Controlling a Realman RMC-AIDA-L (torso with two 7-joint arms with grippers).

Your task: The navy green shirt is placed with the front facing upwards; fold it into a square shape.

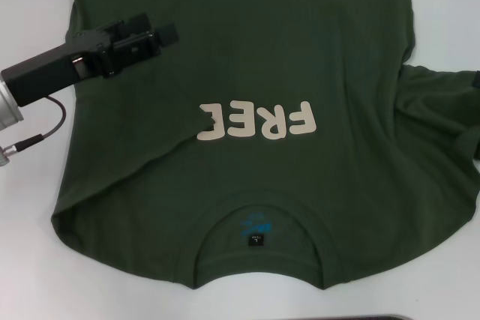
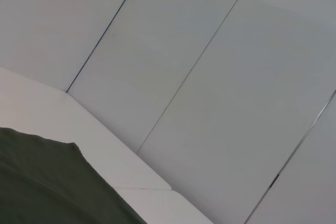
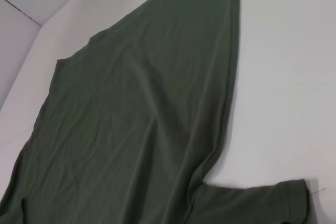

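Observation:
The navy green shirt [image 1: 247, 73] lies front up on the white table, its collar and black neck tag [image 1: 256, 240] nearest me and the cream letters "FREE" [image 1: 259, 120] upside down. A fold along its left side covers part of the outermost letter. My left gripper [image 1: 166, 34] hovers over the shirt's left part, beyond the letters. The right sleeve [image 1: 442, 125] spreads out to the right. Dark bits of my right gripper [image 1: 476, 80] show at the right edge by that sleeve. The right wrist view shows the shirt [image 3: 136, 119] body and a sleeve [image 3: 252, 203] from above.
White table [image 1: 30, 260] surrounds the shirt on the left and near sides. A grey cable [image 1: 45, 129] hangs off my left arm beside the shirt's left edge. A pale panelled wall [image 2: 210, 77] rises behind the table in the left wrist view.

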